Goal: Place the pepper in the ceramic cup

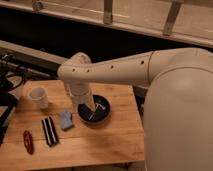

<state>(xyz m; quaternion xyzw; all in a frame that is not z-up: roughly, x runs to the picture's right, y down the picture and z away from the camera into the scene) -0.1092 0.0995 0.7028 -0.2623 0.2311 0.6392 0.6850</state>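
Arm (110,70) angled down, jaws at black bowl (106,112); pepper (28,141) apart.

Gripper (92,109) hangs over the bowl (106,113), mid-table. Cloth (66,120) and block (49,131) lie between it and the pepper (28,141), near left; open wood surrounds the cup (39,96), far left.

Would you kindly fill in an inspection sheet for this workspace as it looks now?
Surface: wooden table, light planks.
Job's things: pepper lying near the front left edge; cup upright at back left, apart from it.
Clutter: striped block, blue cloth, black bowl.
Gripper: gripper down over the black bowl, away from the pepper.
Cables: dark tangle left of the table; cannot tell.
Surroundings: ledge with metal posts behind.
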